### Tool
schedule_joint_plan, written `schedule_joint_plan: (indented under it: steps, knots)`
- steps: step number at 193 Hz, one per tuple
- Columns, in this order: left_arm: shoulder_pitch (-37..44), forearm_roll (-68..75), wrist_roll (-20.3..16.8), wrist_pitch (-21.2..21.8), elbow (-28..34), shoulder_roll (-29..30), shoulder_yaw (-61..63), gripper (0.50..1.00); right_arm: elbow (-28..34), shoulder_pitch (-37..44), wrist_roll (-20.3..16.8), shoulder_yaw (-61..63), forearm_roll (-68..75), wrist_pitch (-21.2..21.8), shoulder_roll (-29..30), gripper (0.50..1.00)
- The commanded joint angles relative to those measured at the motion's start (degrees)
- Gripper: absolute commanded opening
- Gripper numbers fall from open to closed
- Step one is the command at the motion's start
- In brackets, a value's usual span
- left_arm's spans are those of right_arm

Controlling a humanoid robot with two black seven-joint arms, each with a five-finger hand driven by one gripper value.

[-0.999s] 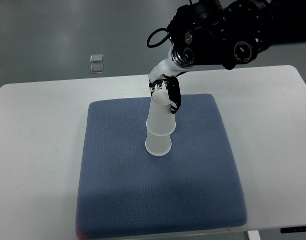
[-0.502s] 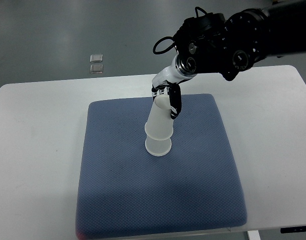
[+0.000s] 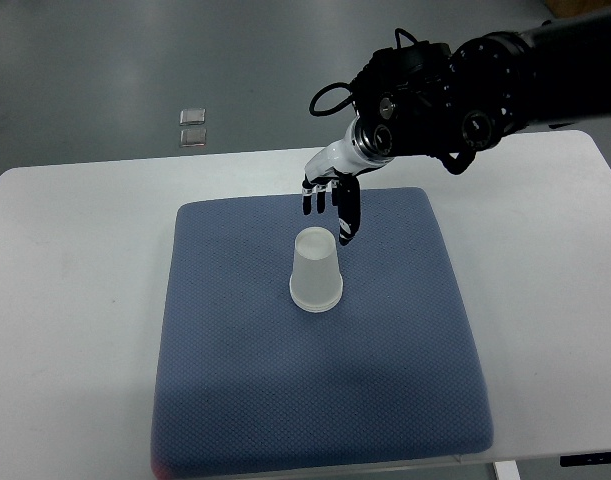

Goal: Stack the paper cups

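White table (image 3: 75,300) carries a blue mat (image 3: 235,400) covering most of its centre; the robot's right arm (image 3: 485,85) comes in from the upper-right edge, black and bulky w/ a looped cable; the left arm is not in view. At mat centre stands the cup stack (image 3: 316,273), upside down, wide rims on the mat, closed base facing up (how many cups are nested cannot be told from above; it reads as one translucent white shape). The right hand (image 3: 331,205) hangs just beyond the stack's far side, fingers (image 3: 347,212) spread and pointing down, holding nothing, clear of the cup w/ a small gap showing. Key relation: the stack lies toward the camera side of the hand and slightly to the picture's left, its long axis upright, near vertical w/ only a slight lean in this steep view; the right hand is the only one near. Judged from this, the stacking looks done, so any next move likely calls for lifting the hand away w/o brushing the stack. Two small clear squares (image 3: 193,128) sit on the floor beyond the table.
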Motion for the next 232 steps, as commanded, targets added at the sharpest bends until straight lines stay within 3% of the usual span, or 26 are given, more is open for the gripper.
schedule_joint_plan:
  steps: [1,55,76,99,127,182,232]
  knots:
    - [0.0,0.0,0.0,0.0,0.01,0.0,0.0,1.0,-0.28,-0.43,0.05,0.0,0.12,-0.11,0.0,0.86]
    - [0.0,0.0,0.0,0.0,0.1,0.0,0.0,1.0,-4.94,-0.96,0.4,1.58,3.55,-0.2,0.0,0.868]
    - [0.0,0.0,0.0,0.0,0.1,0.0,0.0,1.0,-5.47,-0.61,0.49,7.38,6.18,-0.64,0.0,0.868]
    - [0.0,0.0,0.0,0.0,-0.17,0.0,0.0,1.0,-8.37,-2.19,0.84,14.15,7.41,-3.01,-5.54,0.87]
    - [0.0,0.0,0.0,0.0,-0.25,0.0,0.0,1.0,-14.78,-11.06,2.42,22.76,13.03,-9.69,-10.54,0.876]
    - [0.0,0.0,0.0,0.0,0.1,0.0,0.0,1.0,-26.74,-31.1,5.85,49.91,22.53,-19.09,-13.01,0.879]
    - [0.0,0.0,0.0,0.0,0.01,0.0,0.0,1.0,-33.59,-46.31,8.31,71.63,24.73,-18.92,-12.04,0.903]
